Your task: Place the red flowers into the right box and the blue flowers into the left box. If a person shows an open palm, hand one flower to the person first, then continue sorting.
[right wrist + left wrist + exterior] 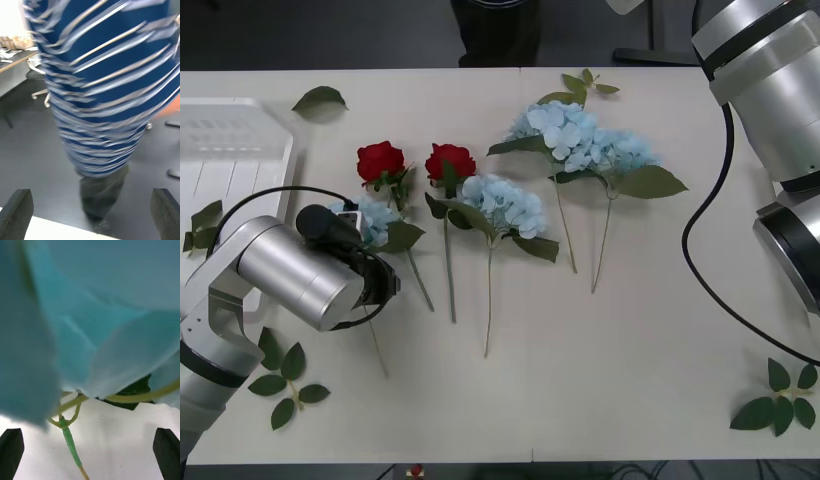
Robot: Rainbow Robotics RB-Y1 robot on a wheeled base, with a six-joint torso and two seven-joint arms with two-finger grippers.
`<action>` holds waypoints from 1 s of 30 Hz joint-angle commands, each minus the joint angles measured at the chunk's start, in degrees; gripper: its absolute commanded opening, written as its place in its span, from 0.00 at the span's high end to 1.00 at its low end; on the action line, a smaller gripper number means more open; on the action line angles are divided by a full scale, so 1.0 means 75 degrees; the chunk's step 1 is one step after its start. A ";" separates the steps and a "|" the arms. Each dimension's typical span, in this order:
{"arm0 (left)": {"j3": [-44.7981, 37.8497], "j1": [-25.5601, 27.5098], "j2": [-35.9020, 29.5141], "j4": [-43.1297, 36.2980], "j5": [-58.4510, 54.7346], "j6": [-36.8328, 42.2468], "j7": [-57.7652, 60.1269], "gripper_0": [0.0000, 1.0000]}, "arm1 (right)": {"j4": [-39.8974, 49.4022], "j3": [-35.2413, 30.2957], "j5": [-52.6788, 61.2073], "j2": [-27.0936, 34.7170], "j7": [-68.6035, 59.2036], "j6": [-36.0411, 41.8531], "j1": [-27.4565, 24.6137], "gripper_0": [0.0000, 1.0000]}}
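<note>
Left hand (90, 450) lowered over the leftmost blue hydrangea (377, 218) on the white tabletop (600, 360), near the left red rose (381, 160); in the front view hidden behind the silver forearm, so contact not confirmable there. Fingers (11, 452) seen wide apart at both corners of the left wrist view, nothing between them; pale blue petals (93, 315) pressed close to the lens, thin green stem (71, 446) lying on the white surface between the fingers, not gripped. Second red rose (450, 160) just right of the first, stems running toward the robot. Second blue hydrangea (502, 205) touching that rose's leaves; two further blue hydrangeas (580, 135) clustered together farther right, heads overlapping, boundary between them hard to make out. Left box (240, 150), a slotted white tray, at the far left edge, cut off by the frame. Loose green leaf sprigs (280, 375) scattered near the edges. Right arm (770, 90) raised at the right edge, off the tabletop. Right hand (90, 213) spread wide, black fingers (17, 212) at both corners, holding nothing, pointed away from the flowers toward dark floor and a blurred person in a blue striped top (108, 86), not touching anything.
</note>
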State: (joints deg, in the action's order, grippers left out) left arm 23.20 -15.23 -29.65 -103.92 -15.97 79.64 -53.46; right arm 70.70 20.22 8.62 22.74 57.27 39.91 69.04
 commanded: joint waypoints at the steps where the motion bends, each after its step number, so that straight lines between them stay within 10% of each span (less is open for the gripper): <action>1: -0.0011 -0.0184 -0.0019 -0.0113 0.0044 0.0057 0.0108 0.00 | 0.0206 -0.0094 0.0831 0.0191 -0.0229 0.0304 0.0275 0.09; 17: -0.0011 -0.0149 0.0133 -0.0066 -0.0039 0.0233 0.0143 0.00 | 0.2526 -0.0481 0.6444 0.2160 -0.0733 0.7206 0.0310 0.09; 30: -0.0164 -0.0290 0.0321 -0.0101 -0.0484 0.0608 0.0565 0.00 | 0.3487 -0.0317 0.6186 0.1433 -0.1249 0.7968 -0.2162 0.09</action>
State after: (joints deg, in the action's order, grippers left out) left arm 22.81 -15.27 -27.55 -103.82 -19.54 84.05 -51.23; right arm 95.63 17.22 57.63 35.43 48.39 99.55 55.18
